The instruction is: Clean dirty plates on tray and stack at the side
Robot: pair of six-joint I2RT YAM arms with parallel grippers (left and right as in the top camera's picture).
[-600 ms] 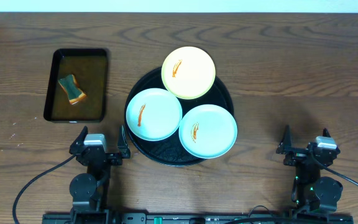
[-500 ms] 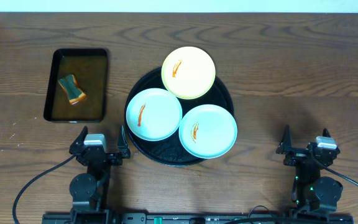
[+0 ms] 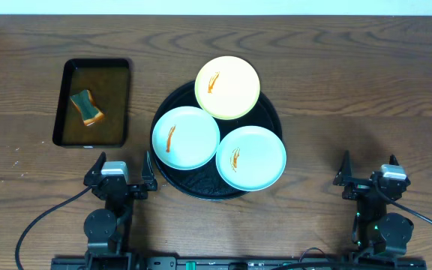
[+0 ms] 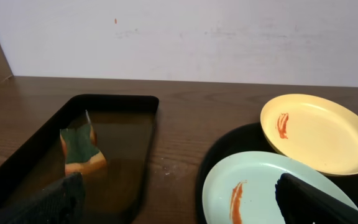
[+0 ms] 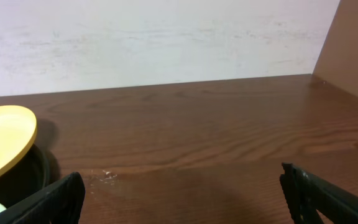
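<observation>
A large round black tray (image 3: 268, 105) sits mid-table with three plates on it, each with an orange smear. The pale yellow plate (image 3: 227, 87) lies at the far side, one mint plate (image 3: 185, 137) at the left, another mint plate (image 3: 251, 157) at the right. In the left wrist view I see the yellow plate (image 4: 319, 134) and the left mint plate (image 4: 260, 193). My left gripper (image 3: 120, 174) is open and empty at the near edge, left of the tray. My right gripper (image 3: 368, 172) is open and empty at the near right, over bare wood.
A small rectangular black tray (image 3: 66, 112) holding brownish water and a yellow-green sponge (image 3: 86, 107) stands at the far left; it also shows in the left wrist view (image 4: 138, 106). A white wall runs along the table's far edge.
</observation>
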